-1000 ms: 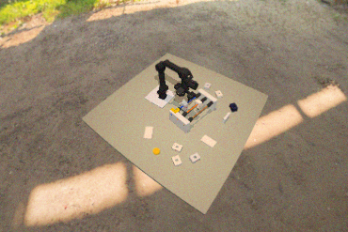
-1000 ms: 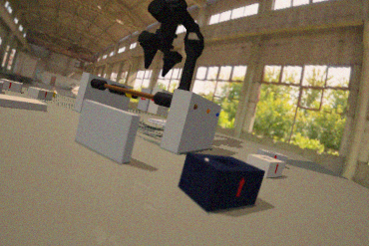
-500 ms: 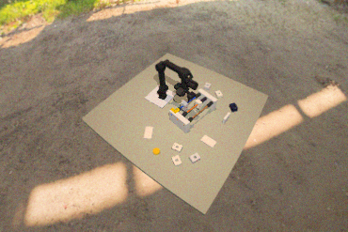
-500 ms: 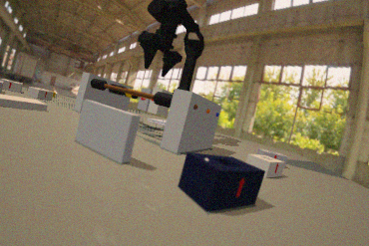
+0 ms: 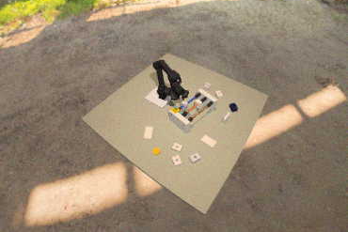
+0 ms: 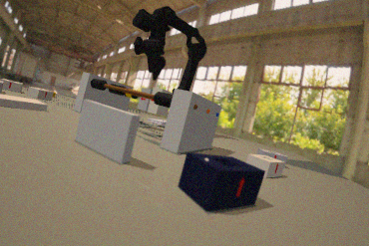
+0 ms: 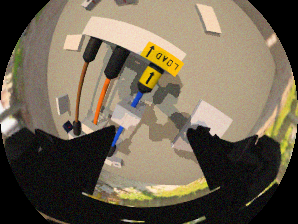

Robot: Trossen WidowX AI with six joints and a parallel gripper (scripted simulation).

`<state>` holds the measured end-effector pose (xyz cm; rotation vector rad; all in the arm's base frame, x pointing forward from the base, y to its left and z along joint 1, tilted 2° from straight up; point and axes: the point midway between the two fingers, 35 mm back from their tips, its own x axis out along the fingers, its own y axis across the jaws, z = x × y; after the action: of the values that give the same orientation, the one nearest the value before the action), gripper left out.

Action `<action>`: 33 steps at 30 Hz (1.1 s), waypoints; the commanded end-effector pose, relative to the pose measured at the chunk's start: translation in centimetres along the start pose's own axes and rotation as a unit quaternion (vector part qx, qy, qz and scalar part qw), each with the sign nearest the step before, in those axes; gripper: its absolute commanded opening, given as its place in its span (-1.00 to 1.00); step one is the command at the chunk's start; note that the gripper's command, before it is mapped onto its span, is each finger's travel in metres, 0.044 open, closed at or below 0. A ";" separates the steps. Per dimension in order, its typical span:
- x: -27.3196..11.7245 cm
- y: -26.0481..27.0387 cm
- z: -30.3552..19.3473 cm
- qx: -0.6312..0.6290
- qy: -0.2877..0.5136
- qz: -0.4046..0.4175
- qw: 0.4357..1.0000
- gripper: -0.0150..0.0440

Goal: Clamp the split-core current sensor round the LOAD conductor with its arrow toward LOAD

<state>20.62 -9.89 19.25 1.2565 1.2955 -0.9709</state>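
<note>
Sensor (image 5: pixel 184 104) (image 7: pixel 127 115): 1 pc, pale, on blue wire (image 5: pixel 192 99) (image 7: pixel 137 99) marked LOAD, betw. its black ends; latch & arrow n/c (can't tell). Arm (image 5: pixel 162 81) (image 6: pixel 196 48): 1 pc, black, raised, bent at elbow, wrist over rack (image 5: pixel 181 122) (image 6: pixel 190 123) (image 7: pixel 112 31). Gripper (image 5: pixel 172 101) (image 6: pixel 156 77) (image 7: pixel 152 131): pointing down, fingers wide apart, nothing held. LOAD tag (image 5: pixel 175 110) (image 7: pixel 162 58): yellow, w/ black arrow, at wire's end.
</note>
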 end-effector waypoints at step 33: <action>-0.2 -8.6 -0.6 -0.649 -0.299 0.217 0.665 1.00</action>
<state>12.99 -10.70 18.56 0.5000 0.9514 -0.0032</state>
